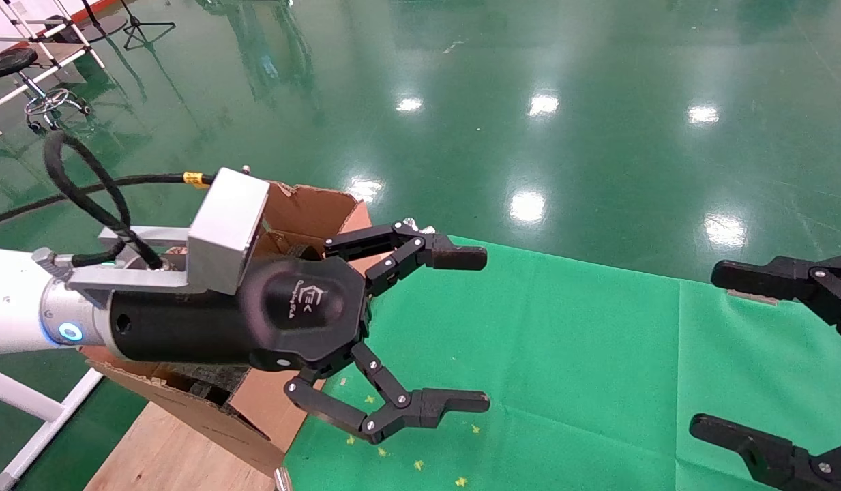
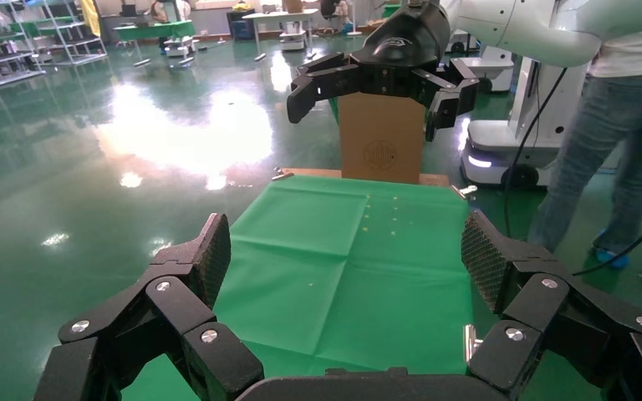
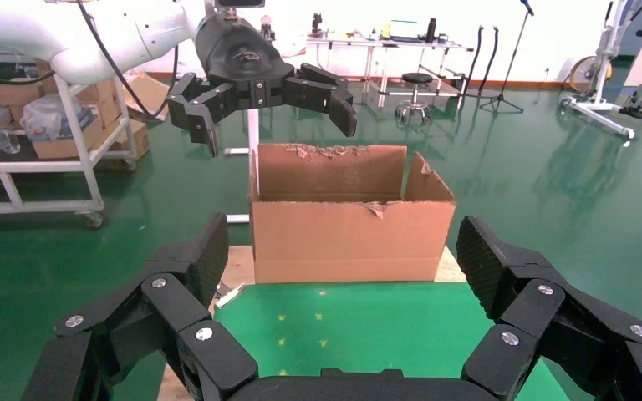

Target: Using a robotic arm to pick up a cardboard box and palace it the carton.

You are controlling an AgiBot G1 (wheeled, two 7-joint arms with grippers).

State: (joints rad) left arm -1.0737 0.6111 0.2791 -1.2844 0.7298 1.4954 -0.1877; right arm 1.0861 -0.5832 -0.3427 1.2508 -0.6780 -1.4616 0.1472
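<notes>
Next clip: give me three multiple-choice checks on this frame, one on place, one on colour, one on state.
1. Where does the carton stand?
A. at the left end of the table
B. at its right end
C. on the floor
2. What colour is the cloth on the table?
A. blue
B. green
C. red
3. How is the left hand?
A. shut on a box
B. shut, empty
C. open, empty

1 A: the head view shows it at the left, beside the cloth.
2 B: it is green in every view.
3 C: its fingers are spread with nothing between them; the right hand is open too.
</notes>
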